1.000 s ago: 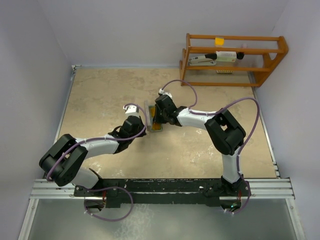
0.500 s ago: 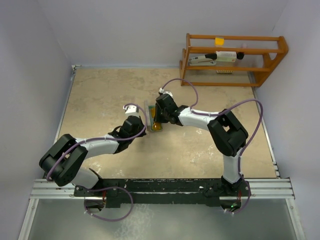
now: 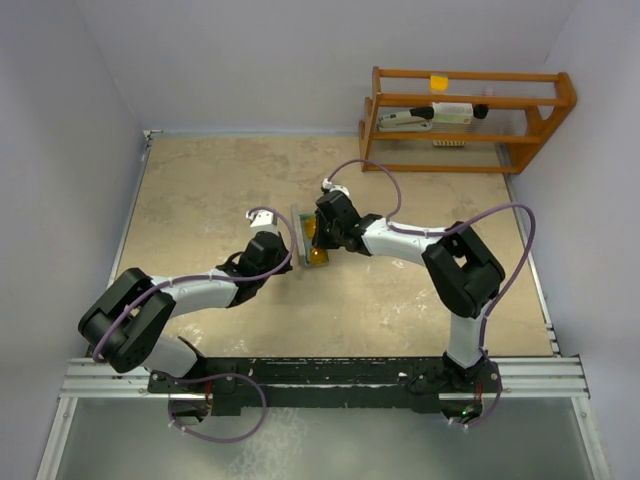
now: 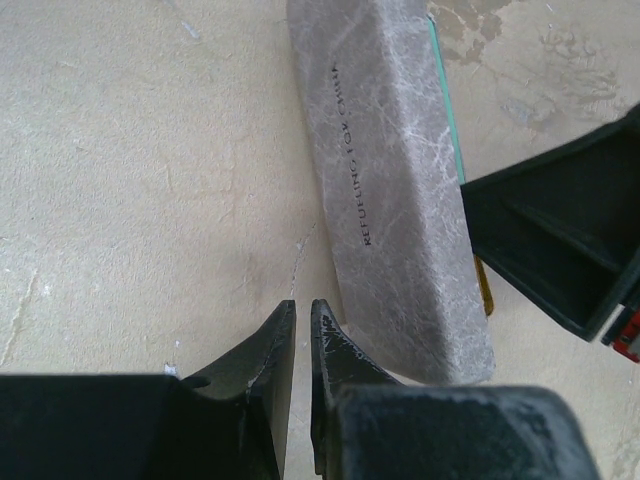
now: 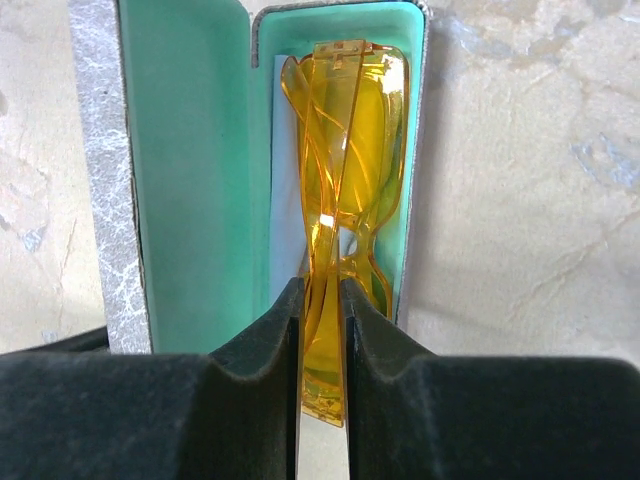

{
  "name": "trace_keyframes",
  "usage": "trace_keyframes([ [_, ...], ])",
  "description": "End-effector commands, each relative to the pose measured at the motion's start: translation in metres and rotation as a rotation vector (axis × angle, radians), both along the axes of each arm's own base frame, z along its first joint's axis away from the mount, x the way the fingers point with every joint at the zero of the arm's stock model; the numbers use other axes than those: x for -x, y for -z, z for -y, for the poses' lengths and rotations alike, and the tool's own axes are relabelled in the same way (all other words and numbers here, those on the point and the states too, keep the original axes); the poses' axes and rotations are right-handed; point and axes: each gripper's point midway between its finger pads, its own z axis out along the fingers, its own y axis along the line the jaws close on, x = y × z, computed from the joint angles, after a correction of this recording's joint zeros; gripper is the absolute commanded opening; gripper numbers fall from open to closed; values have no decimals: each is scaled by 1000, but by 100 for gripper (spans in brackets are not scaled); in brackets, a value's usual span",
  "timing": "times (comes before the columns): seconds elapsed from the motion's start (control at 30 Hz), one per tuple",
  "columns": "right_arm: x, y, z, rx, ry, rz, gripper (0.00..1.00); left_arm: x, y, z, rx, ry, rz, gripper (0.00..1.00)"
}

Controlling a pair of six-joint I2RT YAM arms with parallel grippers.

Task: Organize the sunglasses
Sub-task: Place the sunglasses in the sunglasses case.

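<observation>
In the open case [image 5: 190, 180], the sunglasses [image 5: 345, 150] — laid along its length — are gripped by the right hand [image 5: 320, 292].

The left arm [image 3: 195, 293] and right arm [image 3: 395, 238] are white links between bulky black joints, each trailed by a looping purple cable [image 3: 500, 207], on a black base bar [image 3: 320, 393] and silver rail [image 3: 320, 370], with the left gripper [image 4: 303, 330] and right gripper [image 5: 320, 300] matte black and wedge-fingered.
</observation>
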Motion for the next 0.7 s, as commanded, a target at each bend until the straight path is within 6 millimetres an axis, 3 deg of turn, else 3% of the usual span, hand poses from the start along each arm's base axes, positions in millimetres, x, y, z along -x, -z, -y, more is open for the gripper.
trace_keyframes([
  [0.0, 4, -17, 7, -1, 0, 42, 18, -9, -22, 7, 48, -10, 58, 8],
  [0.4, 9, 2, 2, -23, -6, 11, 12, -8, -22, 6, 48, -12, 55, 8],
  [0.67, 5, -8, -4, -55, 2, 39, 2, -8, -21, 7, 47, -9, 53, 8],
])
